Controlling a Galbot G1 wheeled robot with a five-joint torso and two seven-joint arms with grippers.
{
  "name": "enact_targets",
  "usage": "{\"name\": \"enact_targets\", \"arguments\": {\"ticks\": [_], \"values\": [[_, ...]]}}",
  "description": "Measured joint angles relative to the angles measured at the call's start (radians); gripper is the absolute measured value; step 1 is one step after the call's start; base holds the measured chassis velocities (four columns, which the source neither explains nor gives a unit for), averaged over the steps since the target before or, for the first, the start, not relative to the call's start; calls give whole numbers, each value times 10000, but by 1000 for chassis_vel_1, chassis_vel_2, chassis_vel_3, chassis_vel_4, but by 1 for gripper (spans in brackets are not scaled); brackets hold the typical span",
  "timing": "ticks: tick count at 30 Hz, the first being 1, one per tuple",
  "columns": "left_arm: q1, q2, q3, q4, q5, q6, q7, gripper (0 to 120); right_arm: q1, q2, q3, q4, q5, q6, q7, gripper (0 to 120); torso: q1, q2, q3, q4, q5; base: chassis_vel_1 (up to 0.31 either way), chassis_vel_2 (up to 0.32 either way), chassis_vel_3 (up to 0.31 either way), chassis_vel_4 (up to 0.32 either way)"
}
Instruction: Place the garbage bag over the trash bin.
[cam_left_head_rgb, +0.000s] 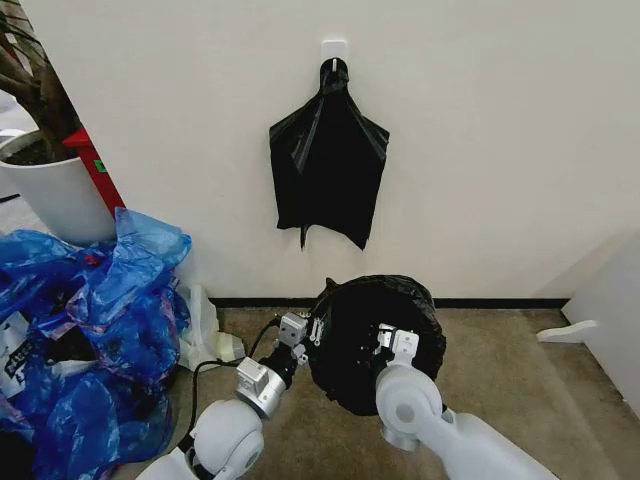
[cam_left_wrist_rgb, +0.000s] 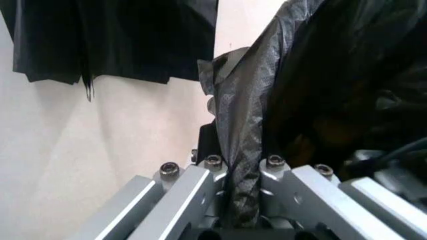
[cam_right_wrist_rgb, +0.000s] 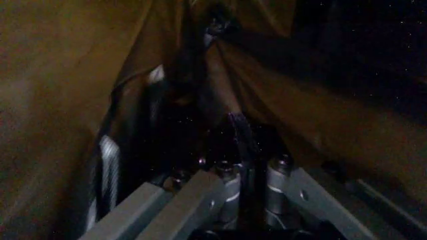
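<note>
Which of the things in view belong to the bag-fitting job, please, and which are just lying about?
Job in hand:
- garbage bag
- left claw, shut on its film
- right claw, shut on its film

Lying about:
- hanging black bag
- blue bags
- plant pot

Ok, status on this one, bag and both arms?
Left end effector shut on garbage bag. Right end effector shut on same film. Bag draped over bin.

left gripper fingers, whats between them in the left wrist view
A gathered fold of the thin, wrinkly black plastic garbage bag runs down between the left gripper fingers, which are closed on it, as the left wrist view shows.
</note>
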Motion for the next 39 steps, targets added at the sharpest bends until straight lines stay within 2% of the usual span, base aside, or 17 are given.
{"name": "enact_targets", "arguments": {"ticks": [4,12,29,33,39], "values": [[96,80,-24,-105,-67,32,2,1,62,98,39,-100,-55,45,49,0,0,0,0,0,1,0,0,0,0],[-26,51,-29,234,81,-24,32,1,365,31,-148,836,440,168,234,0,0,0,-1,-2,-2,0,0,0,0],[245,225,-18,-248,63,60,339,1,1582,601,255,-768,216,99,-701,0,0,0,-1,-1,0,0,0,0,0],[245,165,-11,-252,-50,68,279,1,1661,667,251,-832,214,88,-728,0,0,-1,0,4,1,0,0,0,0],[-51,-21,-51,17,-314,99,-90,1,1384,644,115,-503,200,105,-703,0,-1,0,-1,-3,3,0,0,0,0]]}}
